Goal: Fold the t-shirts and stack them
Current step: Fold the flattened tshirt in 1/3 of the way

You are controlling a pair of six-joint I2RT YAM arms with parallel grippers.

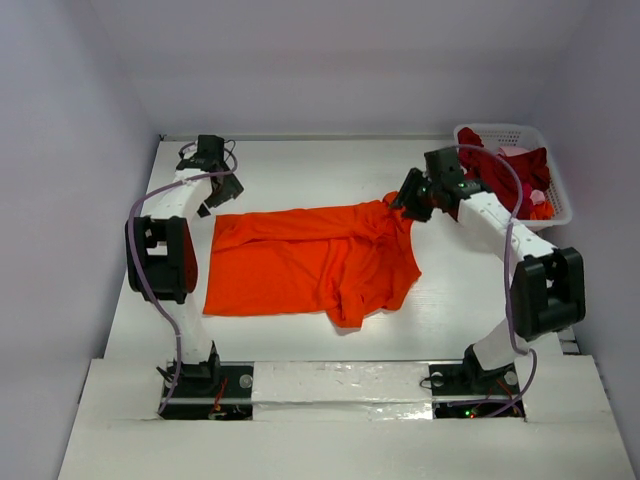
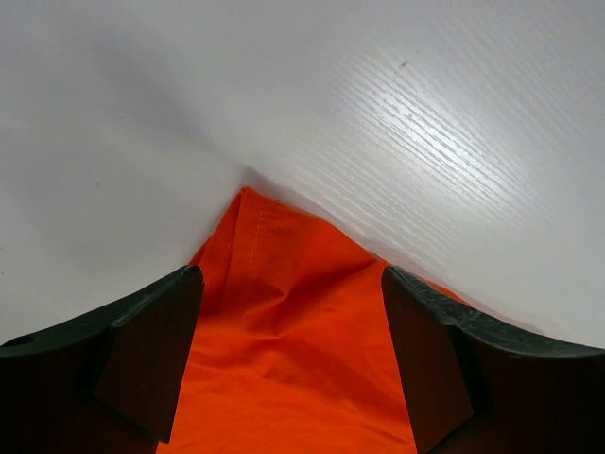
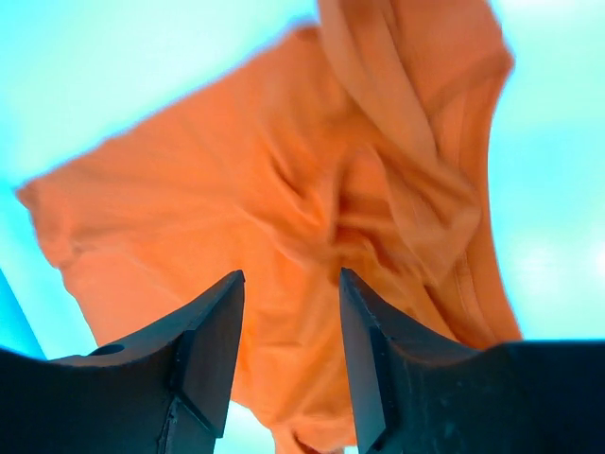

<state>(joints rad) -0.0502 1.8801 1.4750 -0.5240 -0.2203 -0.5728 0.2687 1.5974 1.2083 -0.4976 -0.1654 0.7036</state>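
L side: my left claw [image 1: 220,186] hovers at the far-left corner of the orange t-shirt [image 1: 300,262]. Its jaws are apart, straddling that corner w/o pinching it.

Centre: the shirt lies on the white counter [image 1: 300,165], long axis running left-right. The left edge is flat and straight, prob. the hem. The right end is bunched, so the neck likely points right; no tag visible.

R side: my right claw [image 1: 404,197] sits at the far-right corner, jaws apart, nothing clamped. Beyond it is a basket [image 1: 562,200] w/ dark red t-shirts [image 1: 500,170].

Step, I judge: flatten before folding. Pinch both far corners low, pull apart evenly, and smooth out the right-hand bunching.
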